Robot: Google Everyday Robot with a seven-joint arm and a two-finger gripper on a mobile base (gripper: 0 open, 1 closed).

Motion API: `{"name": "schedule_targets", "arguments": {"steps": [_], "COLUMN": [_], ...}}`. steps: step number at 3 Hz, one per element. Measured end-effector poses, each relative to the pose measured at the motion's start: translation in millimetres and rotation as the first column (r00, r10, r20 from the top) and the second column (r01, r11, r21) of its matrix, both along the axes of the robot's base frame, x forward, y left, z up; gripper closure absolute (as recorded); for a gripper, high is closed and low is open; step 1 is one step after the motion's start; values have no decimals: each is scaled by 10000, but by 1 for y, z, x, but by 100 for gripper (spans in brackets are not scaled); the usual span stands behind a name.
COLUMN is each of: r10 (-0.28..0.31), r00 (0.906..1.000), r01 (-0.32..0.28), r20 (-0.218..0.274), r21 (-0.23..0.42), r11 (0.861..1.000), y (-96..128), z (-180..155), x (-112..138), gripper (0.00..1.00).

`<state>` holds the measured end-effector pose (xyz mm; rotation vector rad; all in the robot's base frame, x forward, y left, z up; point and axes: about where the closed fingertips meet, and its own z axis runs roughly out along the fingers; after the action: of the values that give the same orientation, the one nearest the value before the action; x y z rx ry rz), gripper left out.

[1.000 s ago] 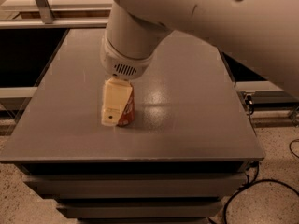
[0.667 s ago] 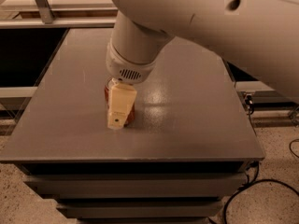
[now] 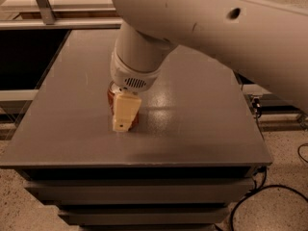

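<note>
Grey table (image 3: 202, 134) fills the middle of the view, a flat matte top with stacked grey drawer fronts (image 3: 139, 194) below its front edge. Speckled floor (image 3: 284, 211) shows at the lower right, where a black cable (image 3: 250, 201) loops beside the table's base. Behind the table a pale rail (image 3: 57, 24) runs across the top left, with a slanted metal post (image 3: 42, 4) above it and a dark gap (image 3: 24, 61) below it at the table's left side. A large white arm (image 3: 216, 28) comes in from the upper right and covers much of the upper half of the view. It bends down into a round white wrist (image 3: 137, 57) with a small vent grille near its lower edge. Under the wrist hangs the cream gripper (image 3: 124, 121), pointing down and tilted slightly to the left, its tip some way above the table top, left of the table's centre and nearer the front edge. A small red object (image 3: 111, 100) stands on the table right at the gripper, showing on its left side and as a thin strip at its lower right; the gripper hides most of it. The gripper overlaps the object and seems to touch it, but whether it is spread or clamped on the object cannot be told from this angle.
</note>
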<state>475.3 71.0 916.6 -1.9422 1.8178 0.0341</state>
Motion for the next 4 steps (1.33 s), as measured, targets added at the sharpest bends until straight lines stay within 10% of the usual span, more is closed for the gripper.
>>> {"name": "schedule_targets", "arguments": {"steps": [4], "r10": [473], "r00": [9985], "r01": [-487], "r20": [278], "r21": [529], "r11": [9974], "y": [-3], "z": [17], "x": [-10], "gripper": [100]}}
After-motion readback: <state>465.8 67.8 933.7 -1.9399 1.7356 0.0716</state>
